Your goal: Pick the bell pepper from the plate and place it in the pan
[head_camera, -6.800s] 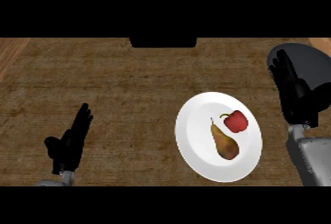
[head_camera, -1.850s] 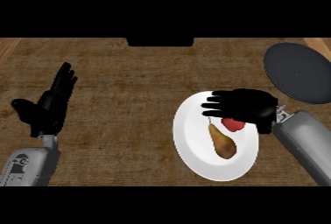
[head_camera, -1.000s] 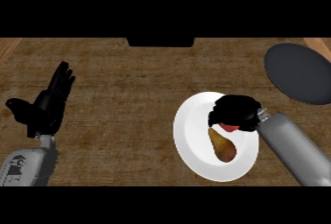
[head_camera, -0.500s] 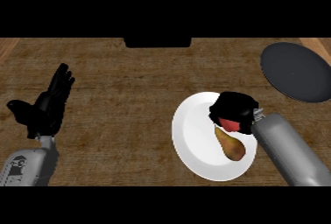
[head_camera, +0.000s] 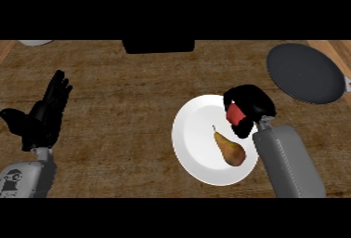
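Over wooden counter [head_camera: 137, 93], right hand [head_camera: 250, 104] curls round red bell pepper [head_camera: 236, 113].

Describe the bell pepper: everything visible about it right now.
The bell pepper is red with a smooth, slightly glossy skin. Only a small patch shows, because the right hand is curled round it and hides most of it; no stem can be made out. It sits at the upper right edge of the white plate, above and right of the brown pear, which lies apart from it. Whether it is lifted off the plate cannot be told. The dark pan lies further up and right.
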Controlling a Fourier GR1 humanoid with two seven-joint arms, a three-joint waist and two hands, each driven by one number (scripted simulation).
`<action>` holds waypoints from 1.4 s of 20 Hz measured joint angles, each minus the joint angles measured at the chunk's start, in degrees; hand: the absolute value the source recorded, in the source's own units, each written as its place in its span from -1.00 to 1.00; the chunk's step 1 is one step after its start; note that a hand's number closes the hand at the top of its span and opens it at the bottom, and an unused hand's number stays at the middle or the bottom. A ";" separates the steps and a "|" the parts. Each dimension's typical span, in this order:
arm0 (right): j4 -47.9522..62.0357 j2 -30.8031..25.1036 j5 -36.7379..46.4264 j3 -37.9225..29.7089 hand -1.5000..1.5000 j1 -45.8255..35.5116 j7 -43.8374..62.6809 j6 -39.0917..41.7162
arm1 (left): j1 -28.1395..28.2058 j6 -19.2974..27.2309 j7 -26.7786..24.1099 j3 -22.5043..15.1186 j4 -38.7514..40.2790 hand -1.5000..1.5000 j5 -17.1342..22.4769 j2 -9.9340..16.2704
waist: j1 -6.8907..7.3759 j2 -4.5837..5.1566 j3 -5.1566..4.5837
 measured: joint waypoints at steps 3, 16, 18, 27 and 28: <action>-8.03 2.27 -0.84 -1.23 1.00 -0.48 7.83 -2.80 | 0.11 0.21 0.51 -0.62 -0.71 0.00 -0.38 -0.36 | 0.54 0.03 0.09; -29.11 3.22 -9.71 -11.87 1.00 -2.75 23.73 -6.54 | -0.86 -0.43 0.52 -1.62 -1.37 0.00 -0.78 -1.62 | 2.77 1.15 0.22; -27.43 1.79 -13.37 -16.51 1.00 -4.09 22.44 -8.02 | -1.47 -1.11 1.20 -1.05 -1.40 0.00 -0.21 -0.97 | 2.98 1.26 0.24; -4.46 -13.12 -19.55 -30.07 1.00 -9.30 9.78 -16.54 | -2.32 -1.04 0.98 -1.68 -1.06 0.00 -0.97 -2.04 | 3.93 1.69 0.27; -1.00 -14.78 -19.65 -30.95 1.00 -9.58 7.53 -17.92 | -2.31 -1.34 1.28 -1.46 -1.54 0.00 -0.73 -1.72 | 4.12 1.73 0.27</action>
